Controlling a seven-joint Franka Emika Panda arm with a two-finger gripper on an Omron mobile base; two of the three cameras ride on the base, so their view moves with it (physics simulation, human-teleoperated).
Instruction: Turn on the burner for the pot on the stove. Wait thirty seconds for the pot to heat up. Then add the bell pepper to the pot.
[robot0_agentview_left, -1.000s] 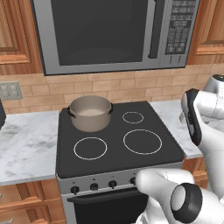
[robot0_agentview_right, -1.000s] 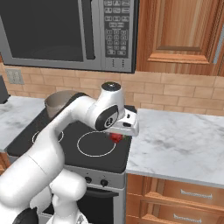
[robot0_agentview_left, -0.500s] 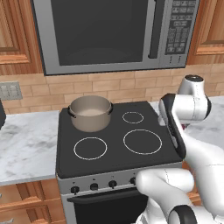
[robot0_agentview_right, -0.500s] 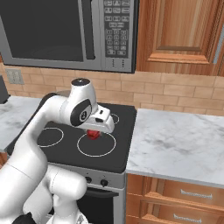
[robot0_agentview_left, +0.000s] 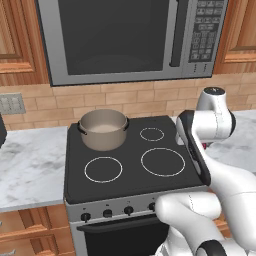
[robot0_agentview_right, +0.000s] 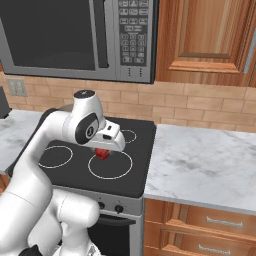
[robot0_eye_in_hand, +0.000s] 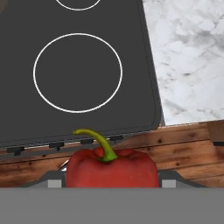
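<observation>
Pepper (robot0_eye_in_hand: 112, 168) pinched in jaws, lower centre of hand view, carried above stove (robot0_agentview_left: 135, 175) w/ pot (robot0_agentview_left: 103, 129) upper left.

You had the pot (robot0_agentview_left: 103, 129) sitting on the stove's (robot0_agentview_left: 125, 170) back left ring, with the microwave (robot0_agentview_left: 130, 37) mounted above the cooktop. Marble counter (robot0_agentview_right: 200, 162) ran along both sides of the stove. The bell pepper (robot0_agentview_right: 102, 153) hung between the jaws of the gripper (robot0_agentview_right: 104, 153), above the front right ring and well apart from the pot. Wooden cabinets (robot0_agentview_right: 205, 37) sat to the right of the microwave, and drawers (robot0_agentview_right: 210, 225) under the right counter.
</observation>
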